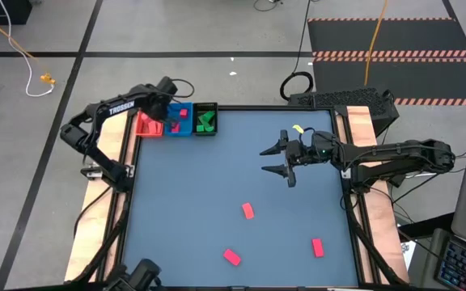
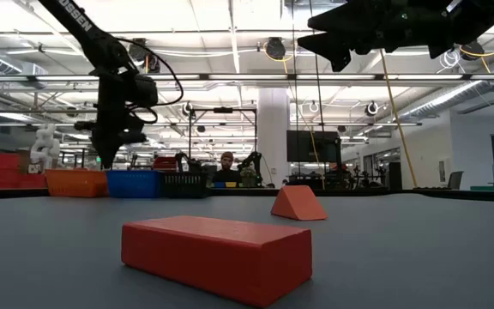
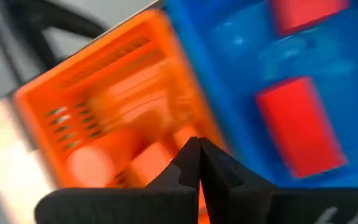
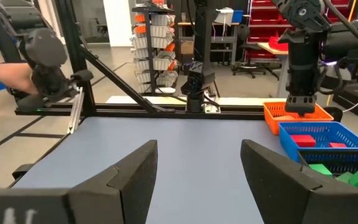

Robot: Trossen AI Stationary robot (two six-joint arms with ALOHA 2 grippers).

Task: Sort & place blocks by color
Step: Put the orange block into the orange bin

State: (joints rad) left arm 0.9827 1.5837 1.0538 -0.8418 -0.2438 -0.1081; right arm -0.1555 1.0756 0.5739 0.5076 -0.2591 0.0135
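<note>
Across the table (image 1: 184, 202) the middle lay bare, three pink-red blocks (image 1: 248, 211) loose toward six o'clock; at eleven o'clock the red tray (image 1: 146, 124), blue tray (image 1: 180, 120) and black tray (image 1: 206, 119) sat side by side, holding salmon, pink-red and green blocks; the left gripper (image 1: 171, 123) hung above red and blue trays, fingers together; the right gripper (image 1: 275, 159) hovered toward two o'clock, fingers apart, holding nothing.

Trays at the back-left corner, blocks loose toward the front

Three trays (image 1: 176, 121) sit side by side along the table's (image 1: 217, 186) far-left edge, blocks inside them — left gripper (image 1: 171, 123) above the leftmost pair, right gripper (image 1: 275, 159) over mid-table, right of centre — three loose blocks (image 1: 248, 211) well apart nearer the front.
</note>
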